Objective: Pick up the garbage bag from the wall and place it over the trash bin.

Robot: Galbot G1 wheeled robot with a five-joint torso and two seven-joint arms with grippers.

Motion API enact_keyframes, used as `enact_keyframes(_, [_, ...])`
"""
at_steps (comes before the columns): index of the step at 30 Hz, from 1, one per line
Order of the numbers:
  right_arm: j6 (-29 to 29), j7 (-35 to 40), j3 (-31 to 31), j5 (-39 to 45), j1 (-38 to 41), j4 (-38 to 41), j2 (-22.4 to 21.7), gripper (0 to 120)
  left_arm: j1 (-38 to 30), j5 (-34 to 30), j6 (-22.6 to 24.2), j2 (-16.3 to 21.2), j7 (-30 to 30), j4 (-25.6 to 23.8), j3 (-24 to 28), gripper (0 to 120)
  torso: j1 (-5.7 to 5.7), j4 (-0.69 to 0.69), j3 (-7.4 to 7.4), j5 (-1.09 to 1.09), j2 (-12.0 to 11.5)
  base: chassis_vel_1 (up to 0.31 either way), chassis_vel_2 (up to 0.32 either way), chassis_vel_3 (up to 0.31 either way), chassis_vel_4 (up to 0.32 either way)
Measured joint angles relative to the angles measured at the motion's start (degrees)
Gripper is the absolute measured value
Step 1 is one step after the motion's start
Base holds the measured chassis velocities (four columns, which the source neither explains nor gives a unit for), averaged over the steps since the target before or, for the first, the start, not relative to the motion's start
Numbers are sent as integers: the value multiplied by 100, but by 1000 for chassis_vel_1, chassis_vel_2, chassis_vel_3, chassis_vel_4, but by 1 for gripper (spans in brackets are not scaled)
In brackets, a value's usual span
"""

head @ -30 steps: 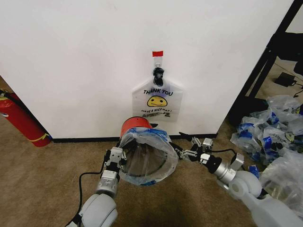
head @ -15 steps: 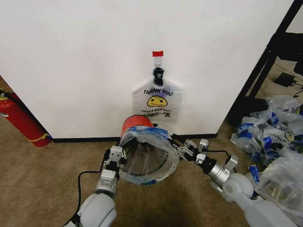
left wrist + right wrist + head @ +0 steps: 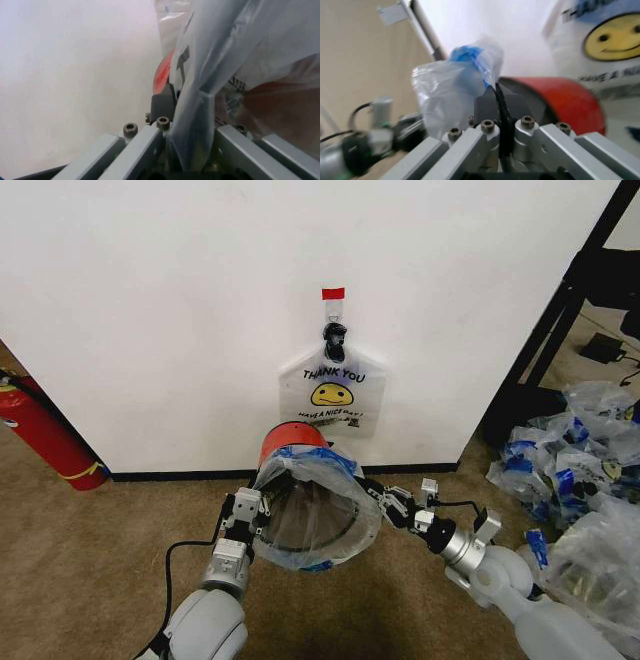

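Observation:
The garbage bag [image 3: 318, 515], see-through with blue patches, is stretched into a wide open mouth between my two grippers, low in front of the wall [image 3: 150, 300]. My left gripper [image 3: 252, 508] is shut on its left edge, with plastic pinched between the fingers [image 3: 192, 150]. On the right edge my right gripper [image 3: 378, 498] is shut, a bunched blue-printed fold [image 3: 457, 84] rising just past its fingertips [image 3: 499, 101]. The red trash bin [image 3: 290, 443] is held tilted between my grippers, its mouth inside the bag and the rest showing above the bag's rim; it shows as the trash bin [image 3: 560, 97] beyond the right fingers.
A flat white "THANK YOU" smiley bag [image 3: 333, 392] hangs on a hook under a red tape mark [image 3: 332, 293]. A red fire extinguisher [image 3: 45, 435] leans at the left. A heap of clear blue-printed bags [image 3: 570, 465] and a black rack frame [image 3: 560, 310] stand at the right.
My right arm has slid a little to the left, and its gripper has closed on the bag's edge. The bag's mouth has shifted slightly with it; the left gripper has stayed in place.

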Motion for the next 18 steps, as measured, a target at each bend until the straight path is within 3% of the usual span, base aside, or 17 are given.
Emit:
enact_keyframes(8, [355, 707, -126, 238, 127, -27, 50, 0, 103, 14, -1, 16, 84, -306, 38, 0, 0, 0, 0, -1, 0, 0, 0, 0, 0])
enact_keyframes(15, [168, -370, 13, 531, 190, -375, 21, 0, 297, -206, 138, 179, 393, -1116, 39, 0, 0, 0, 0, 0, 0, 0, 0, 0, 0])
enact_keyframes(18, [184, -823, 86, 408, 261, -604, 45, 0, 284, -294, 206, 232, 455, -1218, 15, 0, 0, 1, 0, 1, 0, 0, 0, 0, 0])
